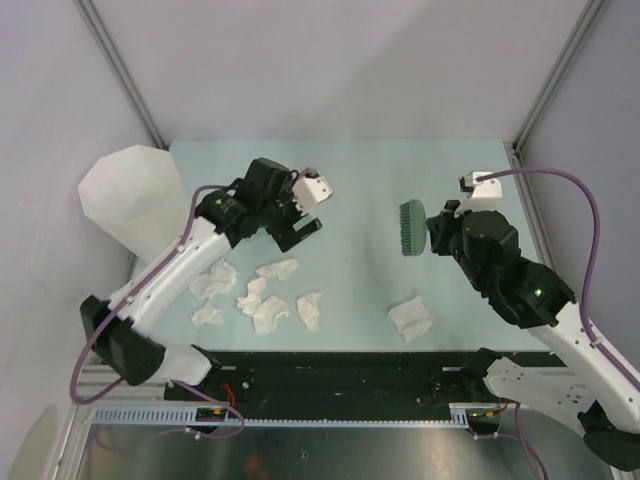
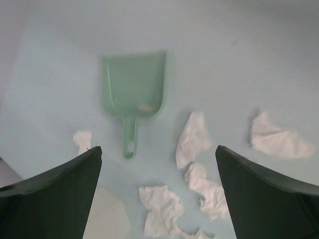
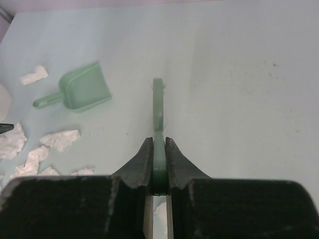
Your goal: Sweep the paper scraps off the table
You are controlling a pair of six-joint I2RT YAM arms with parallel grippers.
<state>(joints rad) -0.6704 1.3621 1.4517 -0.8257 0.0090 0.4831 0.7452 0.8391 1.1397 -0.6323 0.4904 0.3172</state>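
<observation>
On the table (image 1: 360, 190), the paper scraps (image 1: 270, 312) form a band running left-right.

On the pale mint table (image 1: 360, 170), a cluster of crumpled white paper scraps (image 1: 270, 314) lies near the front edge beside the left arm, with one more wad (image 1: 410, 318) well apart to the right. The left gripper (image 1: 298, 234) hangs above the cluster's far side, fingers spread. The right gripper (image 1: 437, 231) grips a green brush (image 1: 412, 228) held on edge. A translucent white faceted bin (image 1: 130, 200) stands at the table's left edge.
</observation>
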